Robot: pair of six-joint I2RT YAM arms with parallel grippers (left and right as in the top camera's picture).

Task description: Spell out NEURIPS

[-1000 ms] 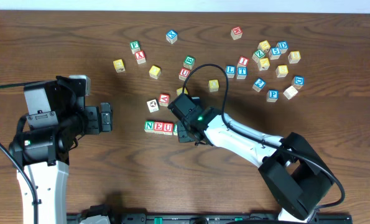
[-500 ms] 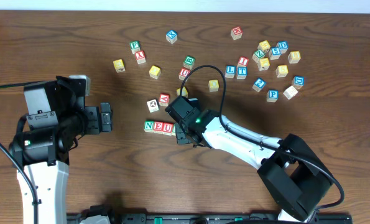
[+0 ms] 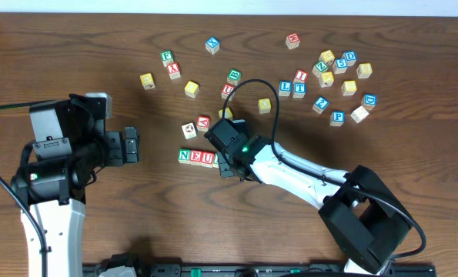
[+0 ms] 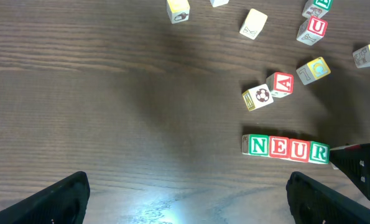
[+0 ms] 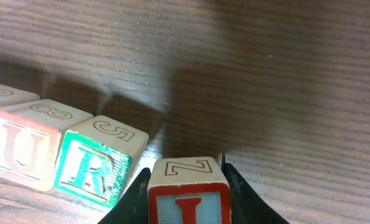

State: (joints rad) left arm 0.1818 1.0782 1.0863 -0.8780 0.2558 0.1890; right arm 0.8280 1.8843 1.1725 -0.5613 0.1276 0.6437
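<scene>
So over the last second I've slid the right gripper (image 5: pixel 186 183) a touch left toward the row, and since then it's barely moved. It's clenched on the I cube (image 5: pixel 186 200), which sits just right of the R cube (image 5: pixel 91 167) with a small gap left. Can't tell if it's touching down yet. The NEUR row (image 4: pixel 288 150) is done, so I is nearly placed. The P cube (image 3: pixel 337 117) is off in the far pile. The left gripper (image 3: pixel 130 146) hasn't budged, jaws spread wide and empty.
</scene>
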